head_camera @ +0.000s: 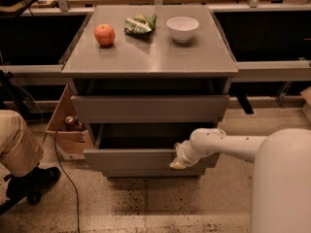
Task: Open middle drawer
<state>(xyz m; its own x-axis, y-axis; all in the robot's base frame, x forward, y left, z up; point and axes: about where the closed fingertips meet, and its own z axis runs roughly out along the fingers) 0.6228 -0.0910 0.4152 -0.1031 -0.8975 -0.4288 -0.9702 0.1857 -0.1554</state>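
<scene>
The grey cabinet (146,57) has three stacked drawer fronts. The middle drawer (131,159) stands pulled out toward the camera, with a dark gap showing its inside behind the flat front. My gripper (177,163) is at the right part of that front, against its upper edge, on the end of my white arm (223,142) reaching in from the right. The taller top drawer (148,108) sits slightly out above it. The lowest drawer front (150,173) shows as a thin strip under the middle one.
On the cabinet top are a red apple (104,34), a green chip bag (139,24) and a white bowl (182,28). A cardboard box (68,125) with a can stands at the left. A person's leg (17,149) and a floor cable (73,178) are at the left.
</scene>
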